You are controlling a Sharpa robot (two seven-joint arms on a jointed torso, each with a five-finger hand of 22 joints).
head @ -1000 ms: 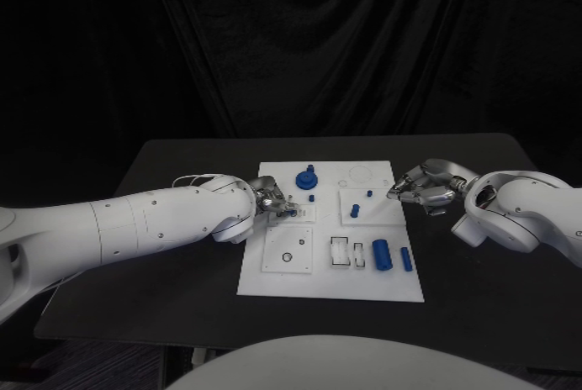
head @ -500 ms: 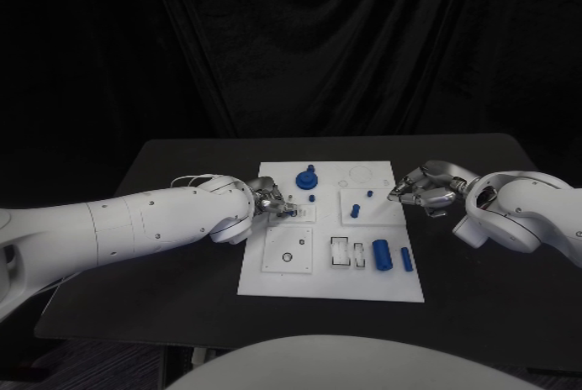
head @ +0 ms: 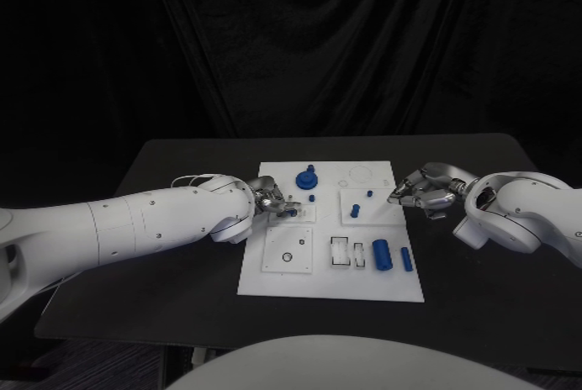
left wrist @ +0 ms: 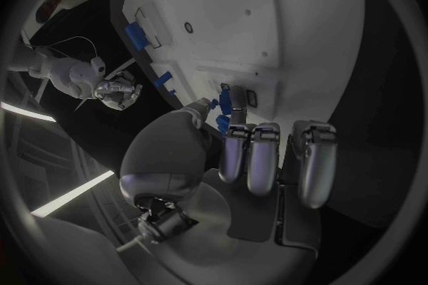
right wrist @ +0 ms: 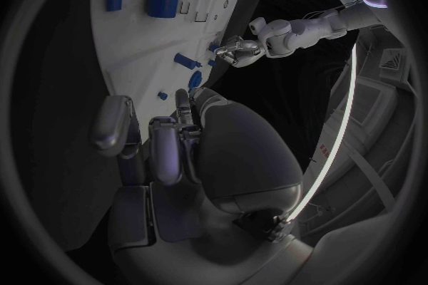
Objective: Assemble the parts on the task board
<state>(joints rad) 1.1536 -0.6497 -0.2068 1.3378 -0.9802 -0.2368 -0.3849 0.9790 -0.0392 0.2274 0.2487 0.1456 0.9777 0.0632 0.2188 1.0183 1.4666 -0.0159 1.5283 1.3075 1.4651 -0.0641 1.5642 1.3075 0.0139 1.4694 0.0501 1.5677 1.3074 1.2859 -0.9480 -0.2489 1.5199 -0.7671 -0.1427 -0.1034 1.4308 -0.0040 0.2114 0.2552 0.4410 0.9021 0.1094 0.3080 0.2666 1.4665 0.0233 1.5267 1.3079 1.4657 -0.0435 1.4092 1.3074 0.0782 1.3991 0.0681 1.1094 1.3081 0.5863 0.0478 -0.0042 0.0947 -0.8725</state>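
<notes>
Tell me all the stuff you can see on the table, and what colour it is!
table: one, black, under everything.
task board: one, white, flat in the middle of the table.
big round part: one, blue, standing at the board's far end.
fat cylinder: one, blue, lying near the board's right edge.
thin bar: one, blue, lying right of the fat cylinder.
small pegs: two, blue, in the board's right half.
small blue piece: one, pinched at the left hand's fingertips over the board.
left hand: one, silver, over the board's left edge.
right hand: one, silver, fingers curled, by the board's right edge, holding nothing I can see.
</notes>
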